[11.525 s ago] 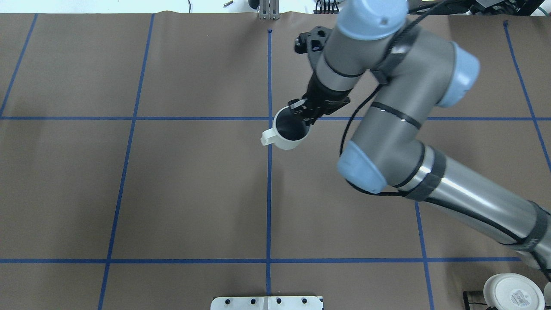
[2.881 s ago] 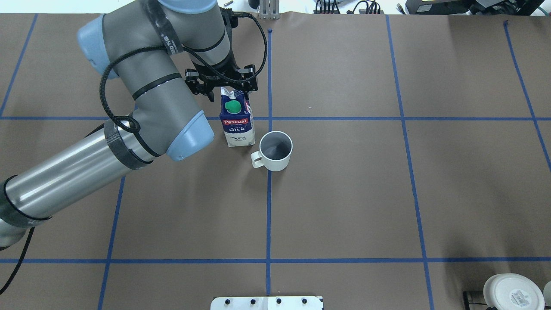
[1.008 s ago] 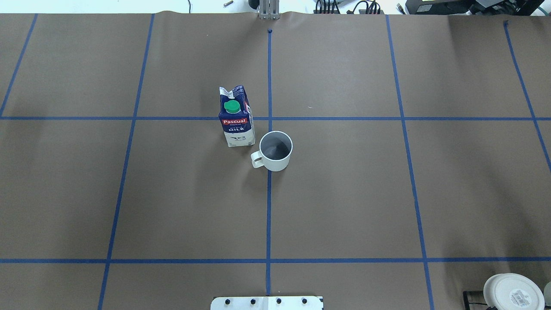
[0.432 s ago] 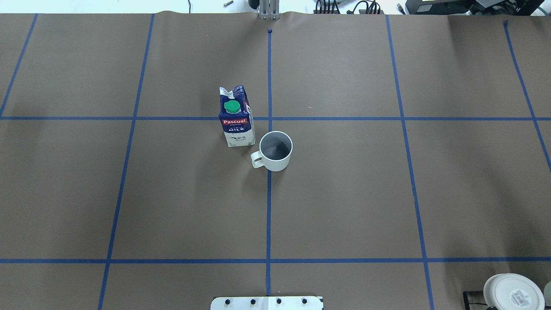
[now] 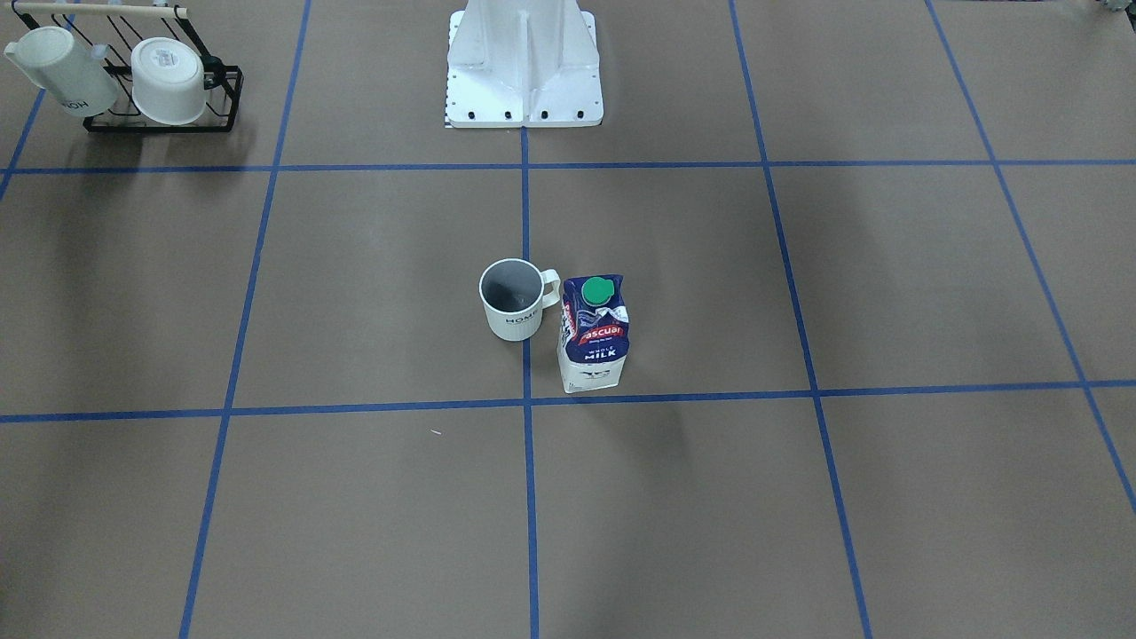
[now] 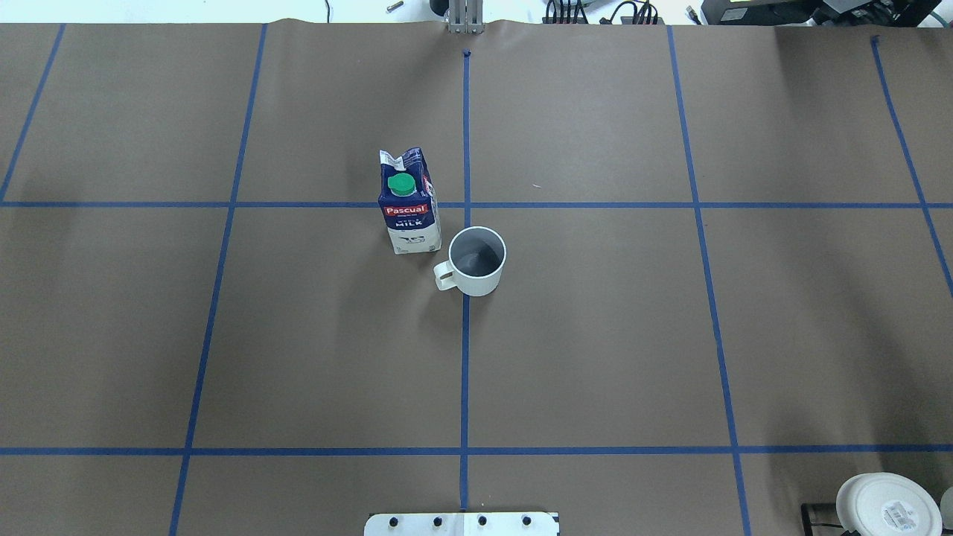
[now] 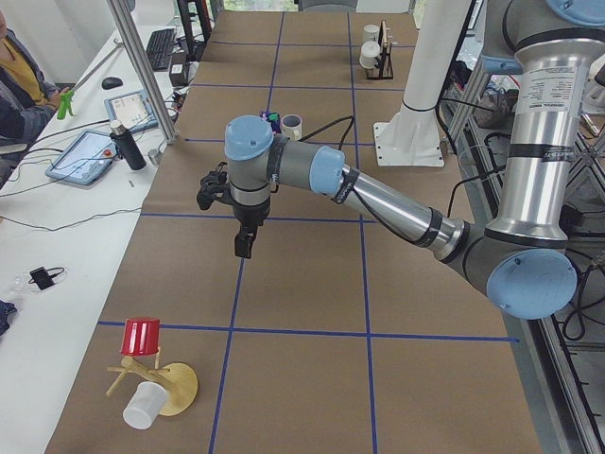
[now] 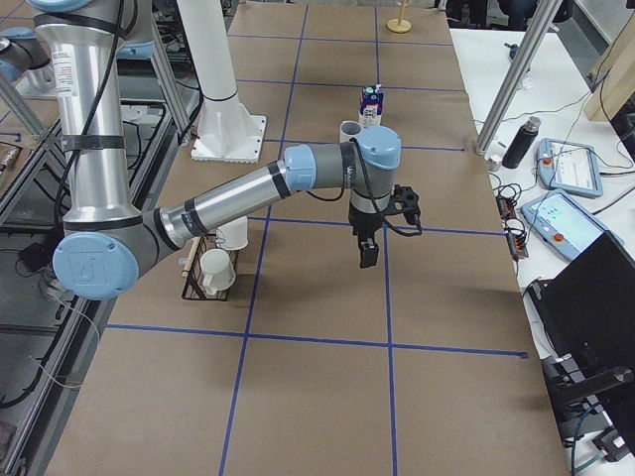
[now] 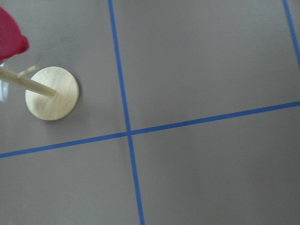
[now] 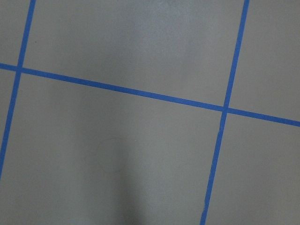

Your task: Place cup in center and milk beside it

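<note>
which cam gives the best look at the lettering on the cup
The exterior front-facing view: the cup has its "HOME" lettering turned toward that camera, readable. The overhead exterior view shows its dark inside, rim and handle, but no lettering. Both side views show it small and far off. The wrist views miss it.

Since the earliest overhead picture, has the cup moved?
Yes. The cup then overlapped the crosswise blue tape line; now it stands clear of it, lower in the view, on the lengthwise line.
</note>
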Available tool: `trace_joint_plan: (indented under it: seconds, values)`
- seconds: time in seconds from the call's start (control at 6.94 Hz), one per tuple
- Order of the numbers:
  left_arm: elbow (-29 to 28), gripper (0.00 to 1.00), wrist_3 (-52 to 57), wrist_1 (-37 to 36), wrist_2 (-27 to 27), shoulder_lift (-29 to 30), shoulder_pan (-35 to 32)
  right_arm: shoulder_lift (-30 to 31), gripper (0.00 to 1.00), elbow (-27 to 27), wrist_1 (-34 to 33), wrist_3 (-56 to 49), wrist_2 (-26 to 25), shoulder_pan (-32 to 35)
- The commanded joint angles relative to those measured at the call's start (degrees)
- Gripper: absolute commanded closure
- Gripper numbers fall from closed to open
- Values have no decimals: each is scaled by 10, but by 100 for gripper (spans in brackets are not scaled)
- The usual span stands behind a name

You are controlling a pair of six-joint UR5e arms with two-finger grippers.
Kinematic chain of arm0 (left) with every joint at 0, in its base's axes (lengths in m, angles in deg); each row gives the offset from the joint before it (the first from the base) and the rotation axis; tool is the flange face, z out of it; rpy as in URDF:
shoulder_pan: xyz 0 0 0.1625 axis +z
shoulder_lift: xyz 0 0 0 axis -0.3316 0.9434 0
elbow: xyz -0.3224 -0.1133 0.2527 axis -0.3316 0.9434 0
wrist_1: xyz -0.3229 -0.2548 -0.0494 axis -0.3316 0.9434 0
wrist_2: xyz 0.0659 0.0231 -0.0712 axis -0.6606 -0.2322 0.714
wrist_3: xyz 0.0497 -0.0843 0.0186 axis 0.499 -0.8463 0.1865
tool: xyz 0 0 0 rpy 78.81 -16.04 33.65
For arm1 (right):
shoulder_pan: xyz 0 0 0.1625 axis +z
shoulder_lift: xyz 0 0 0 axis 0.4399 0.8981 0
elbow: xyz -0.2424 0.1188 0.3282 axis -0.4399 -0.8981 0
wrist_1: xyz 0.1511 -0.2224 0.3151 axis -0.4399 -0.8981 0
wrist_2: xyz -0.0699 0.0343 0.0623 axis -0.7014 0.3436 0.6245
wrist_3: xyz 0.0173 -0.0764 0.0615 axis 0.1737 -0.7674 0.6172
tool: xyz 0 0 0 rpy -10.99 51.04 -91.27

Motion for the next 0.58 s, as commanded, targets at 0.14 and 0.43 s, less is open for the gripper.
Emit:
trace_joint_plan:
  seconds: [0.14, 0.43]
  values:
    - [-25, 1, 0, 44, 1, 5, 6, -3, 0, 0, 10, -2, 0, 1]
    - [-27, 1, -4, 54, 4, 1, 6, -8, 0, 4, 10, 1, 1, 1]
